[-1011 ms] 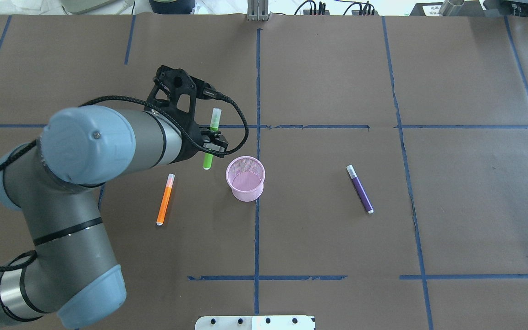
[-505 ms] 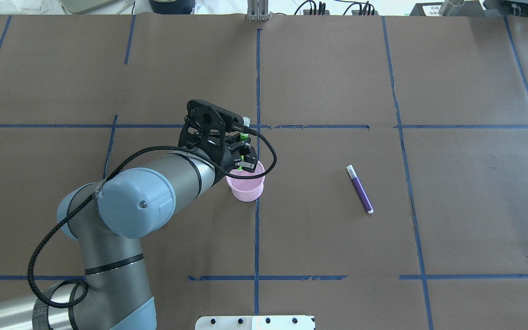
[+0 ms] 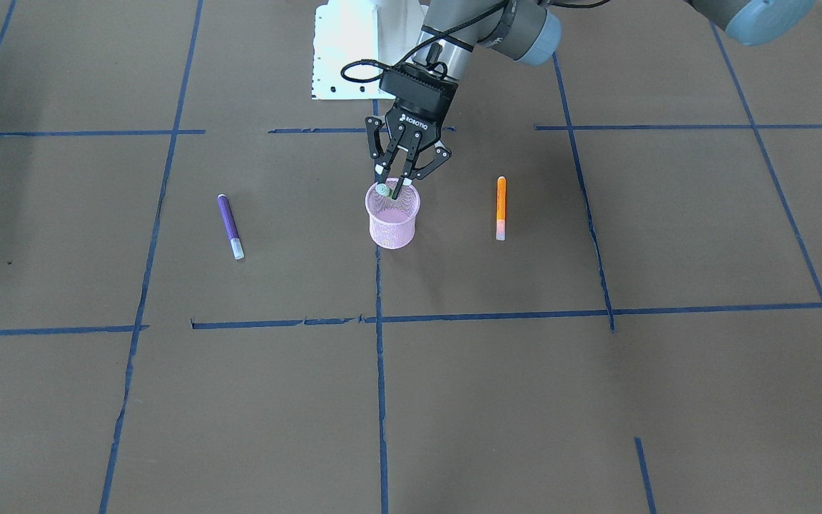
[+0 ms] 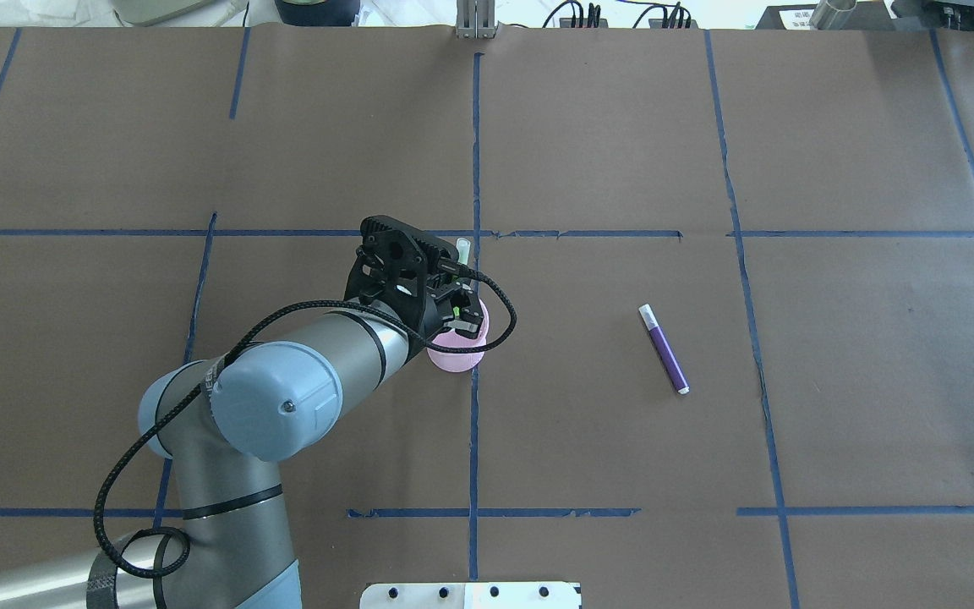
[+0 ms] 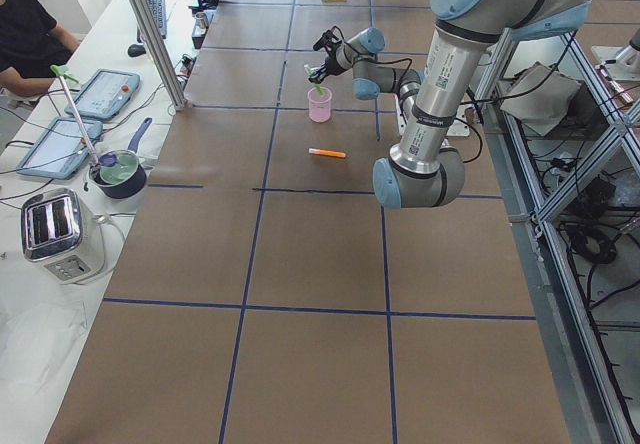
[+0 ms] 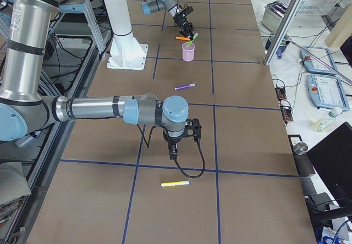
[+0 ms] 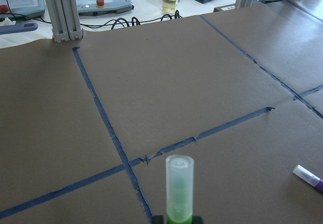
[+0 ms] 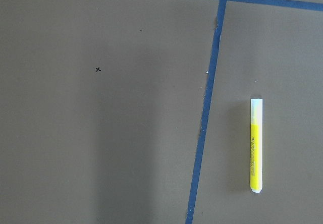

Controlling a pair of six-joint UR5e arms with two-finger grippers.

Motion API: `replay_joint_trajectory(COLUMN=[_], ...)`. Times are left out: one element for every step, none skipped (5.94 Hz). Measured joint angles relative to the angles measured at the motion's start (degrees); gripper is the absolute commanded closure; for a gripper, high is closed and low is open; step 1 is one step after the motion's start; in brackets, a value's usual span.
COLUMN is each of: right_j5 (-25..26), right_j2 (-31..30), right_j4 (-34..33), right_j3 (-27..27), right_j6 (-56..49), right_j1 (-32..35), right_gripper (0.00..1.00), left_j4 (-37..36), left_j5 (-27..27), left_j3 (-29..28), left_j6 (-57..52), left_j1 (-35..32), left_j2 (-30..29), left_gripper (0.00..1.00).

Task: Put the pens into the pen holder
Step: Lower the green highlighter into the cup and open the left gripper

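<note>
Left pincer (image 3: 390,190) hangs over the holder (image 3: 392,221), fingers pointing down and pinched on the green pen (image 7: 179,188). The pen slants about halfway between upright and flat, its pale cap uppermost and above the fingers. Its lower end sits at the holder's mouth; how far it reaches inside cannot be told. From overhead, the arm covers most of the holder (image 4: 453,359), and only the pen's cap (image 4: 462,250) and a sliver of green show past the pincer (image 4: 456,315).

The holder stands upright on the brown worktop (image 3: 596,392), on a blue tape line. The orange pen (image 3: 501,207) lies flat near the holder on the robot's left, cap end away from the robot. The purple pen (image 3: 230,227) lies flat farther off on the robot's right, cap end also away from the robot.

The right pincer (image 6: 173,148) hangs low over the worktop, well apart from the holder. Whether its fingers are apart or together cannot be told. The yellow pen (image 8: 256,146) lies flat near it, beside a tape line.
</note>
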State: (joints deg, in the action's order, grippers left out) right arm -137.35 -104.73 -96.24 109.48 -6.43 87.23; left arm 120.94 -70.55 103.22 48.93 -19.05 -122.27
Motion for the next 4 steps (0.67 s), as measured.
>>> replay_joint_trajectory(right_j5=[0.04, 0.14, 0.35, 0.57], right_j2=[0.04, 0.05, 0.21, 1.09], right_j4=[0.00, 0.00, 0.03, 0.10], right_j3=[-0.03, -0.36, -1.50, -3.87], right_j6=[0.01, -0.01, -0.08, -0.16], right_j1=[-0.02, -0.12, -0.24, -0.43], right_gripper=[0.00, 0.00, 0.01, 0.01], left_j4=[0.04, -0.09, -0.44, -1.36], left_j5=[-0.07, -0.30, -0.74, -3.97], left_j3=[-0.06, 0.32, 0.77, 0.82], left_j6=[-0.16, -0.19, -0.20, -0.11], left_j1=[0.10, 0.05, -0.32, -1.87], left_j2=[0.06, 0.12, 0.14, 0.41], left_gripper=[0.00, 0.00, 0.00, 0.00])
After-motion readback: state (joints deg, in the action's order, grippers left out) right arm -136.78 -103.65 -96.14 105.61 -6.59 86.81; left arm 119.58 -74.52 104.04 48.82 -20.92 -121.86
